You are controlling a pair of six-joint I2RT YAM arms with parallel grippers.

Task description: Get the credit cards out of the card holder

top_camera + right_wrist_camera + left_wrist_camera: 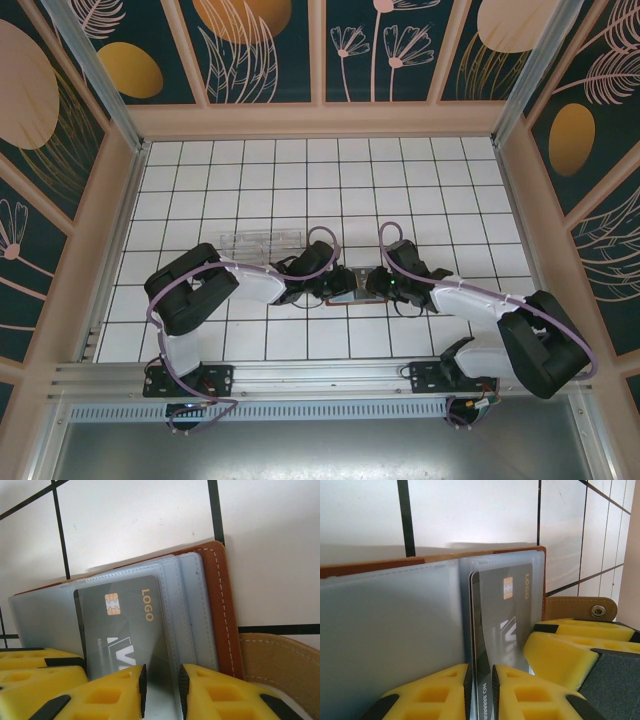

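Note:
The brown card holder [352, 287] lies open on the white tiles between both arms. In the left wrist view its blue-grey plastic sleeves [395, 630] fill the left side, with the brown edge [370, 569] behind. A dark grey credit card [502, 610] marked LOGO sticks out of a sleeve, and my left gripper [481, 682] is part open around its near edge. My right gripper [161, 685] is part open over the same credit card [125, 620]. In the top view, the left gripper [335, 285] and right gripper [372, 283] almost touch.
A clear plastic box [262, 241] lies on the tiles just behind the left arm. The holder's tan strap with a metal snap [580, 609] points right. Dark teal walls [320, 120] ring the tiled floor, and a metal rail [320, 375] runs along the near edge.

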